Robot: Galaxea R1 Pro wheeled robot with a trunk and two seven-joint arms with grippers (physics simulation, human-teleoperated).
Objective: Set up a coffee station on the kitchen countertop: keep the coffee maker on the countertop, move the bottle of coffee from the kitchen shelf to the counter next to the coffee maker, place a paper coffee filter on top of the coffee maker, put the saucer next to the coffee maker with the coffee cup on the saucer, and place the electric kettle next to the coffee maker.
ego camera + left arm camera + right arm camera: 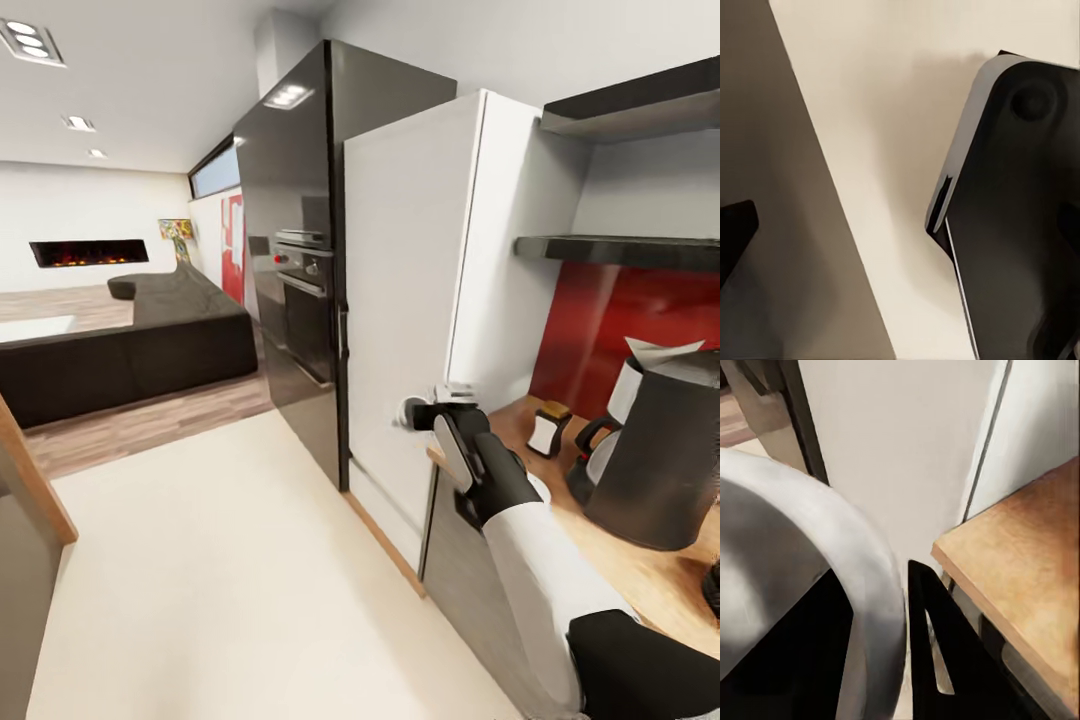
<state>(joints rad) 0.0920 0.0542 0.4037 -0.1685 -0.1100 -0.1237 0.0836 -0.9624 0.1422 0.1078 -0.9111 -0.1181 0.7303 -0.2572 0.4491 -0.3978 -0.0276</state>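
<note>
Closest to us, the right arm (545, 590) reaches forward past the countertop's (610, 570) end, left of the coffee maker (660, 460). Its gripper (437, 410) hangs just off the worktop's corner, in front of the tall white cabinet (420, 290). In the right wrist view a black finger (937, 645) stands beside a big pale rounded shape (802, 547), and we cannot tell what that shape is, nor whether the jaws are apart or closed. In that same view the wooden corner (1027, 555) lies just beside the finger.

In the left wrist view we have a dark fingertip (735, 232) over a grey-brown panel and a white-edged black robot part (1020, 187); we cannot tell that gripper's state either.

Now the worktop itself: a white sliver (540, 487) peeks from behind the arm, left of the coffee maker, too hidden to name. The coffee maker stands on the wood, its carafe (600, 455) facing left. The filter (655, 352) sits on top of it, white and pointed. The bottle (548, 430) stands just left of the carafe, close to the red backsplash (600, 320).

Above the coffee maker runs the shelf (620, 250), with a second black board (640, 110) higher up.

Farther left, past the cabinet, we see an oven (305, 300) in a dark tower, then a sofa (130, 340) and a fireplace (88, 252).
</note>
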